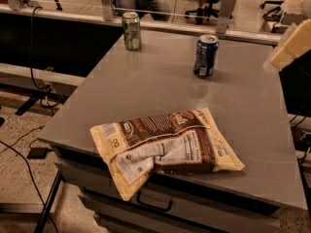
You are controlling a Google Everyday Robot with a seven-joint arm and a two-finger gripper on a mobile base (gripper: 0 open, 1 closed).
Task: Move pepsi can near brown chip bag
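Observation:
The pepsi can [206, 56], dark blue with a silver top, stands upright at the back right of the grey table [155, 86]. The brown chip bag [164, 146], crinkled with cream edges and a white label, lies flat at the table's front edge, partly overhanging it. My gripper [289, 45] shows as a cream-coloured part at the right edge of the view, raised above the table, to the right of the pepsi can and apart from it.
A green-and-white soda can [131, 30] stands upright at the back left of the table. A rail with glass panels [160, 16] runs behind the table. Drawers with a handle [154, 204] sit under the front edge. Cables [29, 144] lie on the floor at left.

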